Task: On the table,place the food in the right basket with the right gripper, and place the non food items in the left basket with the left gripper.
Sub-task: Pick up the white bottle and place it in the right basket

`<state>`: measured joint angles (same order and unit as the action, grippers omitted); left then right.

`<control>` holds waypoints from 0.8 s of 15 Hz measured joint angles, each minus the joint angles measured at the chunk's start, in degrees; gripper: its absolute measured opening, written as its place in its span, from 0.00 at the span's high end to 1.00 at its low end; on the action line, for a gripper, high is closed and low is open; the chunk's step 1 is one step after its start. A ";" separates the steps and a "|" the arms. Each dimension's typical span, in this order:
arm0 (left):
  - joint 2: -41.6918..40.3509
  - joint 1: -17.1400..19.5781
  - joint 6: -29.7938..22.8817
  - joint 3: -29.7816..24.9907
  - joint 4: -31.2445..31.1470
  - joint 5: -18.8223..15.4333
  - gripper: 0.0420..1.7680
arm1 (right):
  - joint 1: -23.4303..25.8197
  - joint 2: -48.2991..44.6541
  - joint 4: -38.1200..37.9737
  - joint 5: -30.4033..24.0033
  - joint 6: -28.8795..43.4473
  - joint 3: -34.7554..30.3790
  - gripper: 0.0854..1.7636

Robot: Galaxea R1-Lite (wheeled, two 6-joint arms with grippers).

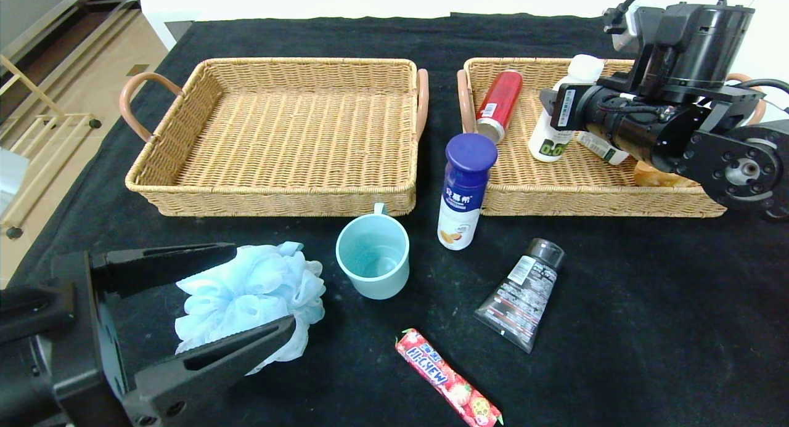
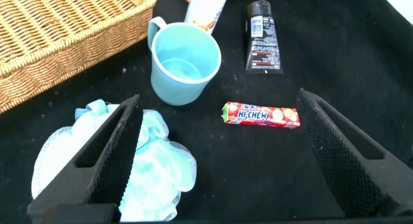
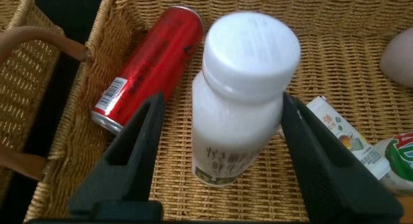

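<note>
My left gripper (image 1: 264, 286) is open low over the table (image 1: 647, 304), one finger over the pale-blue bath pouf (image 1: 246, 294); in the left wrist view the pouf (image 2: 151, 166) lies against one finger (image 2: 113, 153). The teal mug (image 1: 373, 264), dark tube (image 1: 521, 294), Hi-Chew stick (image 1: 447, 378) and blue-capped bottle (image 1: 465, 190) are on the cloth. My right gripper (image 3: 222, 101) is open around the squat white bottle (image 3: 242, 101), which stands in the right basket (image 1: 585, 202). The left basket (image 1: 277, 199) is empty.
A red can (image 1: 499, 103) lies in the right basket near its left handle, with small packets (image 3: 348, 137) and a tan bread-like item (image 1: 659, 175) behind the right arm. The table's left edge drops to the floor.
</note>
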<state>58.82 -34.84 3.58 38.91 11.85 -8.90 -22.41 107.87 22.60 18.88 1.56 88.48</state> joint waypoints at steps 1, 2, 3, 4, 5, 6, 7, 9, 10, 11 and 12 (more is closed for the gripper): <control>0.07 -0.02 -0.01 -0.02 0.00 0.00 0.03 | -0.17 -0.38 -0.17 -0.01 0.00 -0.22 0.24; 0.11 -0.02 0.00 -0.05 -0.06 0.00 0.03 | -0.27 -0.90 -0.30 0.05 0.01 -0.67 0.22; 0.18 -0.10 0.00 -0.07 -0.22 0.00 0.03 | -0.52 -1.71 -0.41 0.18 0.01 -1.52 0.20; 0.22 -0.10 0.00 -0.07 -0.17 0.00 0.03 | -1.07 -2.89 -0.61 0.22 0.01 -3.06 0.18; 0.24 -0.07 0.00 -0.07 -0.11 0.00 0.03 | -1.46 -4.27 -1.00 0.18 0.00 -4.99 0.16; 0.24 -0.10 0.00 -0.07 -0.17 0.00 0.03 | -1.73 -5.81 -1.18 0.24 0.00 -7.12 0.15; 0.24 -0.13 0.00 -0.07 -0.28 0.04 0.03 | -2.12 -7.70 -1.27 0.27 0.01 -9.90 0.13; 0.24 -0.20 0.00 -0.07 -0.37 0.09 0.03 | -2.91 -11.48 -1.27 0.27 0.01 -15.02 0.11; 0.28 -0.22 0.00 -0.07 -0.41 0.09 0.03 | -3.33 -13.47 -1.33 0.27 0.01 -17.24 0.10; 0.30 -0.24 0.00 -0.07 -0.44 0.09 0.03 | -3.69 -15.09 -1.39 0.27 0.01 -19.08 0.09; 0.30 -0.24 -0.01 -0.07 -0.45 0.09 0.03 | -3.80 -16.77 -1.44 0.24 0.00 -20.93 0.09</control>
<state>59.12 -35.08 3.57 38.84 11.40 -8.81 -26.21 91.10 21.16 19.13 1.56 67.55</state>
